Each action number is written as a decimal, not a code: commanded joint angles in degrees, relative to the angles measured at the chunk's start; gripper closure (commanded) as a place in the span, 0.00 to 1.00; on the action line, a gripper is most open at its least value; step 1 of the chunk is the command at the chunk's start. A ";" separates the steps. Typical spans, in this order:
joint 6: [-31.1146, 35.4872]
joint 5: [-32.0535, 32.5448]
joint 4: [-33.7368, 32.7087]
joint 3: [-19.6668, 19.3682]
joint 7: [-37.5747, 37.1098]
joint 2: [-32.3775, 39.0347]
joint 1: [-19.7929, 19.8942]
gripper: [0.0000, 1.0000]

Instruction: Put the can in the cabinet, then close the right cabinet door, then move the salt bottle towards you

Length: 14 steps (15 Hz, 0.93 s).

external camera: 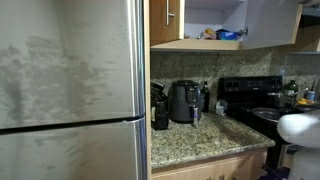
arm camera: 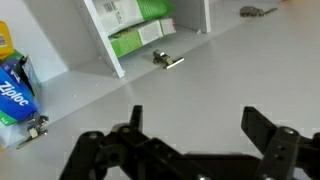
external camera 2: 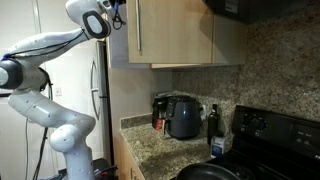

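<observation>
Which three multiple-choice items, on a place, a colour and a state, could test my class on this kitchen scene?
1. Where does the black air fryer stand? A on the stove; B on the granite counter; C on the floor.
2. What colour is the Ziploc box? A blue; B red; C black.
3. How is the gripper? A shut on something; B shut, empty; C open, empty.
Key: B, it rests on speckled stone; A, its printed face is blue; C, the wrist view shows its jaws wide apart.
</observation>
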<state>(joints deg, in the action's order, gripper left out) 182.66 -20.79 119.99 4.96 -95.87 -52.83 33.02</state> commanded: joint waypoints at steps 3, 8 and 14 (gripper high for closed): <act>-4.19 -3.58 -2.73 4.44 -13.39 0.83 10.46 0.00; 0.00 -3.97 -2.37 9.59 -17.76 -1.26 26.89 0.00; -5.19 -5.76 -3.95 7.57 -27.23 -0.44 22.19 0.00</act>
<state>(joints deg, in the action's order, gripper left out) 180.17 -25.03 117.50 14.42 -120.38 -54.29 59.93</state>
